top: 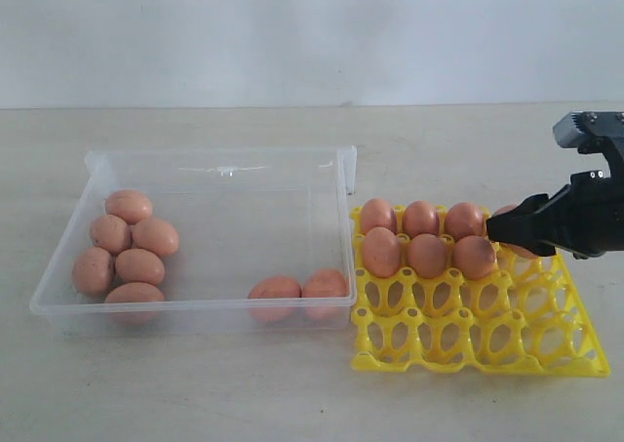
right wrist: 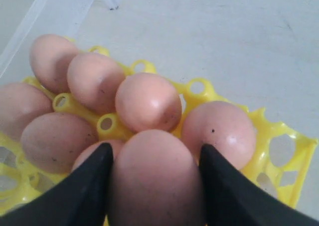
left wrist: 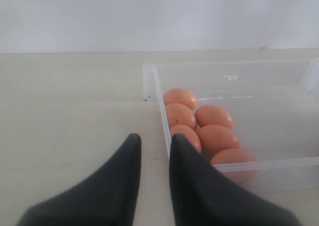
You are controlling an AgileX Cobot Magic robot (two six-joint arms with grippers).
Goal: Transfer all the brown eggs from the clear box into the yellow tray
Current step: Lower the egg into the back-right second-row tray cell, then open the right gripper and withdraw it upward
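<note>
Clear plastic at the exterior view's left, the clear box (top: 273, 164) holds eight brown eggs (top: 139, 265), six bunched at its left end and two by the near right corner. The left hand (left wrist: 153, 143) hangs empty, fingers slightly apart, over the table (top: 195, 383) just outside that left end, probably poised for the cluster. Just beside the box on the right, the yellow tray (top: 468, 340) is filled from its far rows; the right hand (right wrist: 155, 151), reaching in low from the frame's right edge, is clamped on one egg (right wrist: 154, 181), apparently above the second row's last cup.
</note>
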